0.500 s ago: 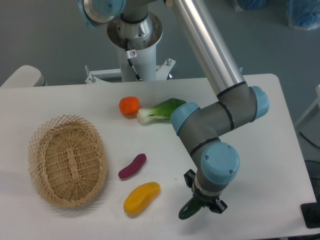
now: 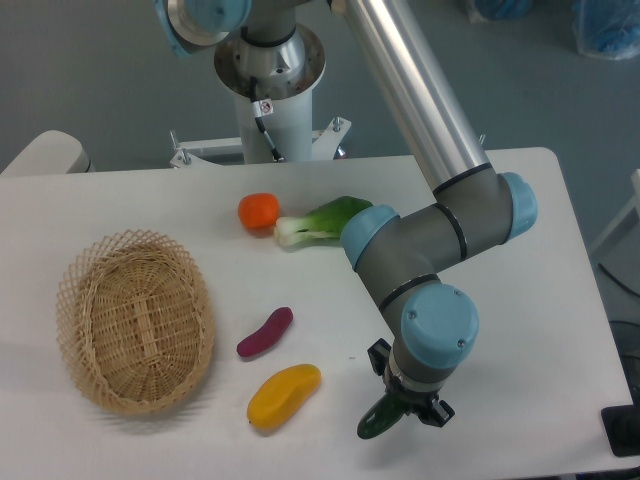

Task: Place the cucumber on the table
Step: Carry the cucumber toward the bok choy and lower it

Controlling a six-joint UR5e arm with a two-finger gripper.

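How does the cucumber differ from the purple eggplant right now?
The cucumber is dark green and sits at the gripper, largely hidden by the wrist; the eggplant is purple and lies free on the table, fully visible. The cucumber is nearer the table's front edge. Both are elongated, glossy and angled alike.

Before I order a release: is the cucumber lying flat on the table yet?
No. The cucumber hangs tilted from the tool, its tip low over the table; contact isn't visible.
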